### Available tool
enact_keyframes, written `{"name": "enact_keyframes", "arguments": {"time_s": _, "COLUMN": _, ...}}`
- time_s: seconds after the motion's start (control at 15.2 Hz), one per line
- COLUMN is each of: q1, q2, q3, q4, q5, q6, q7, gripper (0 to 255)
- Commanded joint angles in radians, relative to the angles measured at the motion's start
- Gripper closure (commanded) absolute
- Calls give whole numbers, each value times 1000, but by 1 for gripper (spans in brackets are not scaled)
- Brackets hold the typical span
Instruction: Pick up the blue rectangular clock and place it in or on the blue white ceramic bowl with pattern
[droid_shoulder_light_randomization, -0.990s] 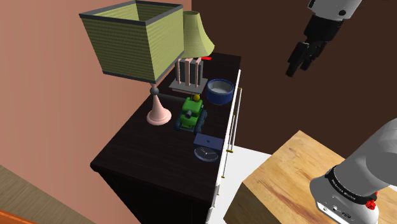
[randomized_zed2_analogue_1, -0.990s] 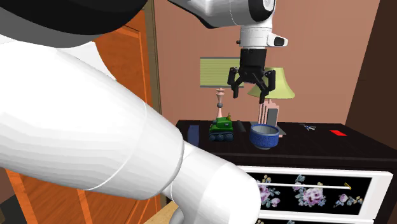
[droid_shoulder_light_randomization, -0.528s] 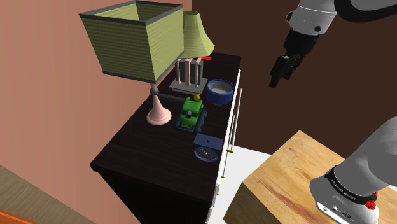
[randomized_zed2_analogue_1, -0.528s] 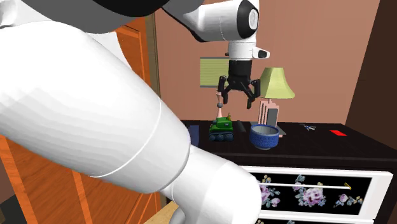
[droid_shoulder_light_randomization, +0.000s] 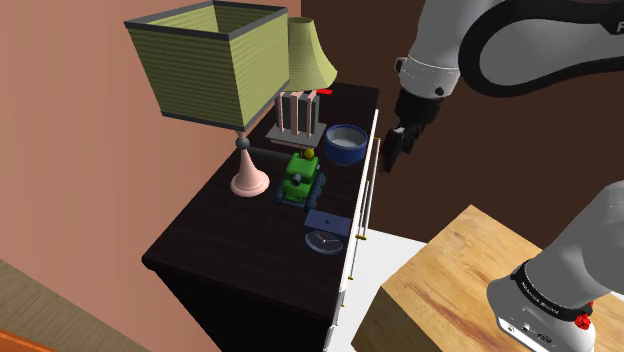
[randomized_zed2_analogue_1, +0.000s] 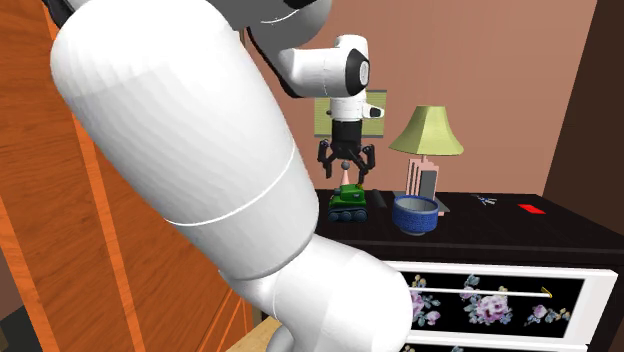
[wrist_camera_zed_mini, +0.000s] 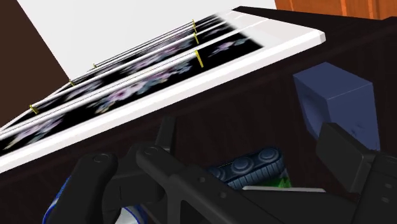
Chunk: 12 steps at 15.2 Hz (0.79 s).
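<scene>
Blue rectangular clock: unheld, lying on the dark dresser top near its front edge, its grey round face showing. Gripper: fingers spread wide, empty, as the second exterior view shows plainly and the shoulder view does not. There it hangs out in front of the dresser, not yet above the green toy tank. The wrist view shows the clock close up beside the tank's tracks. Blue-and-white bowl stands past the tank, apart from the clock. The drawers' floral front shows from the second exterior view.
</scene>
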Motion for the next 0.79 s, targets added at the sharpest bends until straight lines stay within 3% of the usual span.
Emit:
{"name": "enact_keyframes", "arguments": {"time_s": 0.0, "q1": 13, "q2": 51, "q3": 32, "q4": 12, "q5": 0, "q6": 40, "q7": 7, "gripper": 0}}
{"name": "enact_keyframes", "arguments": {"time_s": 0.4, "q1": 47, "q2": 222, "q3": 138, "q4": 56, "q5": -26, "q6": 162, "q7": 54, "gripper": 0}}
{"name": "enact_keyframes", "arguments": {"time_s": 0.73, "q1": 70, "q2": 383, "q3": 222, "q4": 115, "q5": -94, "q6": 249, "q7": 116, "gripper": 0}}
